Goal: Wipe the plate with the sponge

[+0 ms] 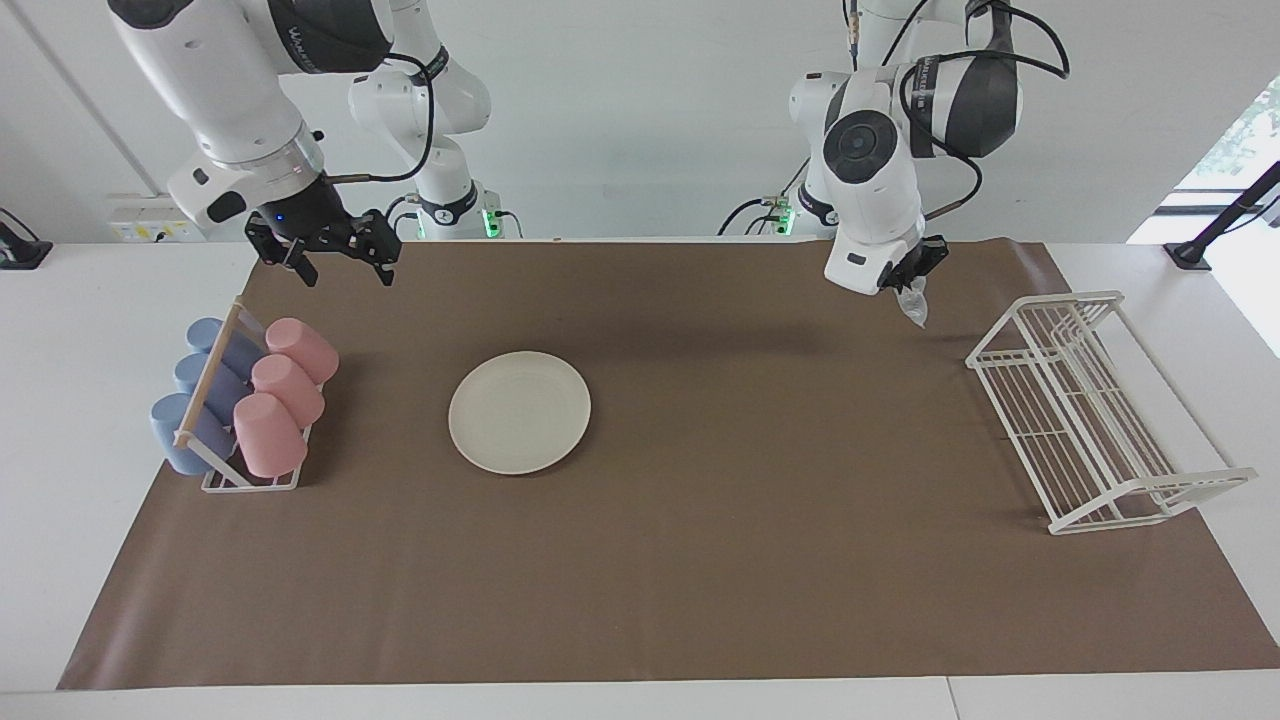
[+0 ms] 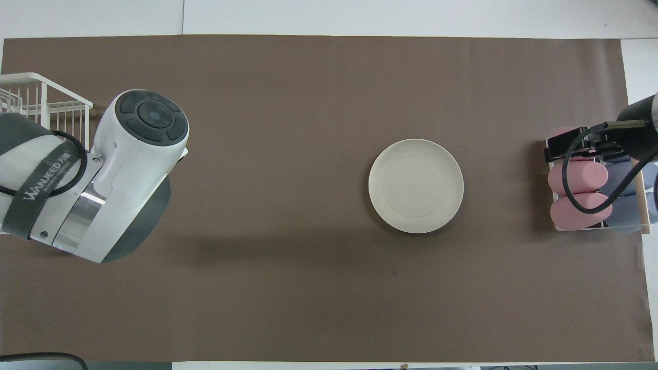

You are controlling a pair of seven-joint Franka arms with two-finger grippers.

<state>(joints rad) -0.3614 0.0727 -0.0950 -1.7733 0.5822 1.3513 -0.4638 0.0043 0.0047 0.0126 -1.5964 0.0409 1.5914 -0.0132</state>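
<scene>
The cream-white plate [image 1: 519, 412] [image 2: 416, 185] lies flat on the brown mat, somewhat toward the right arm's end, with nothing on it. My left gripper [image 1: 916, 272] hangs over the mat beside the dish rack, shut on the silvery sponge [image 1: 913, 306], which dangles below its fingertips well apart from the plate. In the overhead view the left arm's own body hides both the gripper and the sponge. My right gripper [image 1: 337, 262] [image 2: 554, 150] is open and holds nothing, raised over the cup rack's end of the mat.
A rack of pink and blue cups [image 1: 245, 400] [image 2: 591, 190] stands at the right arm's end. A white wire dish rack [image 1: 1090, 410] [image 2: 41, 103] stands at the left arm's end. The brown mat [image 1: 760, 520] covers most of the table.
</scene>
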